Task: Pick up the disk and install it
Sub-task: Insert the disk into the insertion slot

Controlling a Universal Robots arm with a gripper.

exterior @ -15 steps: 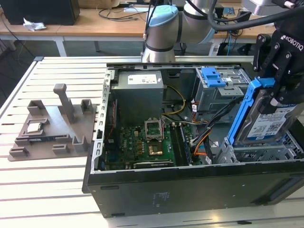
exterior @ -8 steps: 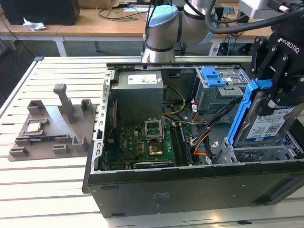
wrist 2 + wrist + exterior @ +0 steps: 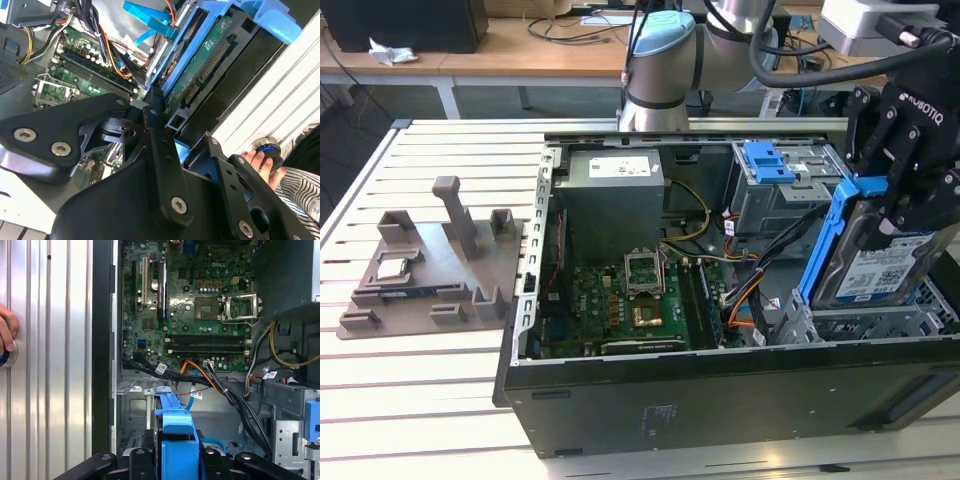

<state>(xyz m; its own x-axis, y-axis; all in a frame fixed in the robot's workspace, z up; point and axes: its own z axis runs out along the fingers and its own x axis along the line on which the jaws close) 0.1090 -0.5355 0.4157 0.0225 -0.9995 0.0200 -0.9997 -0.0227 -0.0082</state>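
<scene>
Over the drive cage, gripper [image 3: 892,195]: black fingers [image 3: 136,460] clamped on the blue end of the disk, one finger on each side of the rail.
Disk: the disk [image 3: 875,265] stands on edge and tilted, label facing out in the exterior view, at that view's right end of the case. Its lower end is at the mouth of the drive cage; whether it touches the cage I cannot tell. The second wrist view shows its green circuit-board side.
Blue rail: the blue rail [image 3: 175,425] runs along the disk's edge and ends between the fingers.
Drive cage: the drive cage [image 3: 865,322] is grey metal and lies directly below the disk.
Blue latch: the blue latch [image 3: 768,160] sits on a second bay beside the disk.
Cables: the cables [image 3: 760,285], black and orange, run between the cage and the motherboard.
Motherboard: the motherboard [image 3: 620,310] is green and lies flat on the case floor, with a square socket [image 3: 645,268] near its middle.
Power-supply box: the power-supply box [image 3: 610,195] is grey and lies just beside the motherboard.
Case: the case [image 3: 720,410] is black, lies on its side with the top open, and rests on the slatted table [image 3: 420,400].
Fixture: the grey fixture [image 3: 430,270] lies on the table at the exterior view's left, right beside the case, with a small square chip [image 3: 392,267] in it.
Hand: a person's hand [image 3: 255,162] rests on the table outside the case wall, touching a round knob [image 3: 267,150].
</scene>
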